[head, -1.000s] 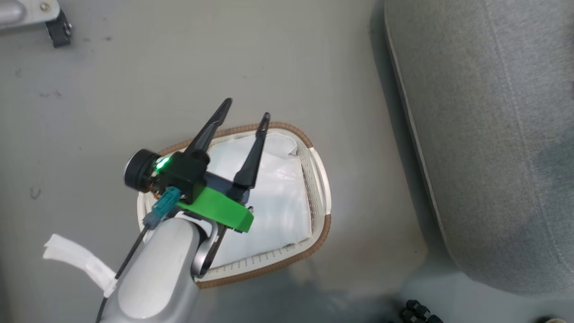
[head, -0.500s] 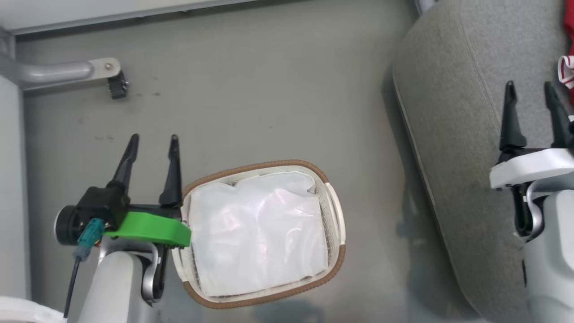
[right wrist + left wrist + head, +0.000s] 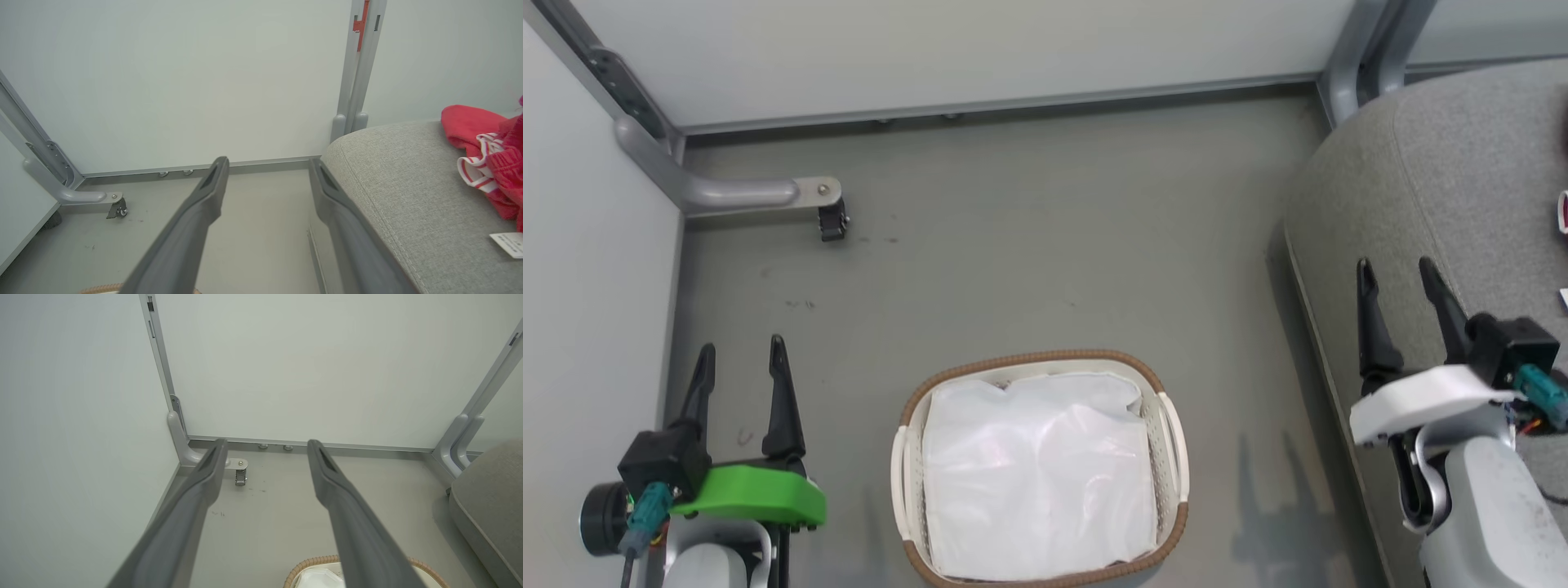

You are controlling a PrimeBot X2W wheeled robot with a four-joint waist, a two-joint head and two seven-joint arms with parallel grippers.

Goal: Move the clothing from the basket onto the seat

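Note:
The basket (image 3: 1172, 425) stands on the floor at the bottom middle of the head view, holding just its white liner (image 3: 1037, 474); its rim (image 3: 310, 563) peeks in at the bottom of the left wrist view. Red clothing (image 3: 496, 163) with white stripes lies on the grey seat (image 3: 408, 196), and a sliver of it (image 3: 1562, 212) shows at the head view's right edge. A small white tag (image 3: 508, 243) lies beside it. My left gripper (image 3: 739, 359) is open and empty, left of the basket. My right gripper (image 3: 1395, 278) is open and empty over the seat's (image 3: 1437, 188) edge.
White walls close off the back and left. A grey metal foot with a caster (image 3: 832, 222) juts out from the back left corner. A grey post (image 3: 1356, 49) stands at the seat's far corner. Bare grey floor (image 3: 1045, 261) lies beyond the basket.
The head camera has lifted and pulled back, so walls and corner now show. My left gripper has swung off the basket to its left. The right gripper has come into view by the seat.

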